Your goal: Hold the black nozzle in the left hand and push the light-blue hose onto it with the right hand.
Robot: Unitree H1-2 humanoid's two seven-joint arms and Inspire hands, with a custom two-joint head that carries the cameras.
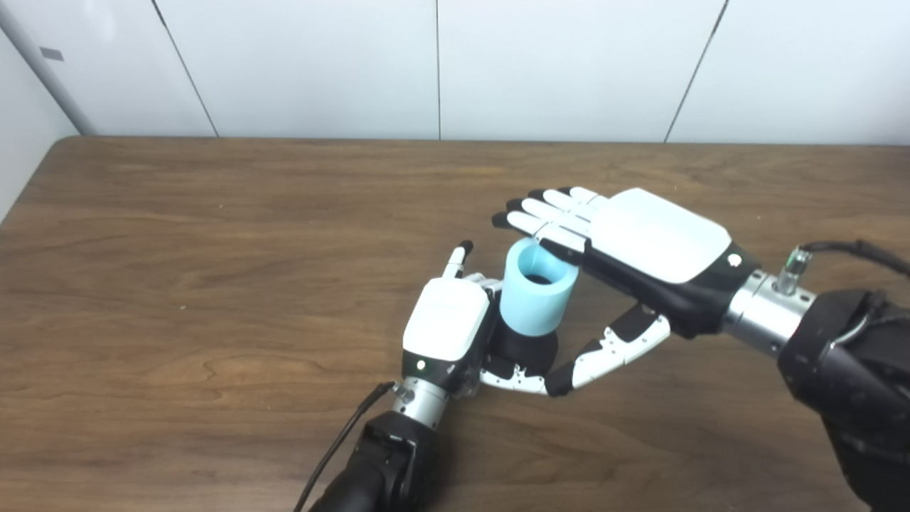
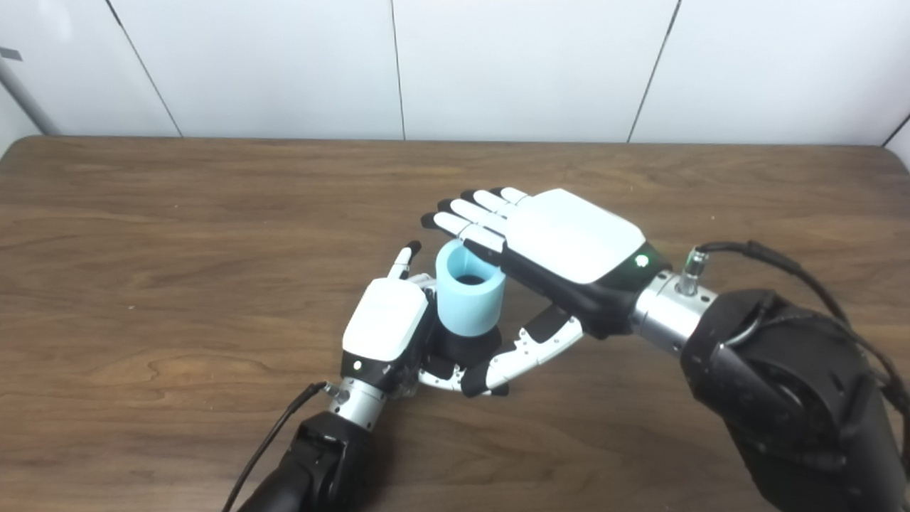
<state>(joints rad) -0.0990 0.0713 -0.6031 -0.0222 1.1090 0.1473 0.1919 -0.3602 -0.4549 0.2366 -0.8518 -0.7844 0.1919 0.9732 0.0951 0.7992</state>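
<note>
A short light-blue hose (image 1: pixel 533 299) stands upright on the black nozzle (image 1: pixel 527 350), whose dark base shows just below it. My left hand (image 1: pixel 445 321) is shut on the nozzle from the left, with one finger pointing up and its thumb curling under the base. My right hand (image 1: pixel 654 236) is open and flat, palm down. Its straight fingers (image 1: pixel 547 222) lie across the far right of the hose's top rim; I cannot tell whether they touch it. Its thumb (image 1: pixel 604 352) reaches down-left beside the nozzle. In the right eye view the hose (image 2: pixel 469 299) shows a dark hollow at its open top.
Everything sits on a brown wooden table (image 1: pixel 213 284) whose far edge meets a white panelled wall. A black cable (image 1: pixel 341 441) trails from my left wrist toward the front edge. My bulky right forearm (image 2: pixel 782 384) fills the lower right.
</note>
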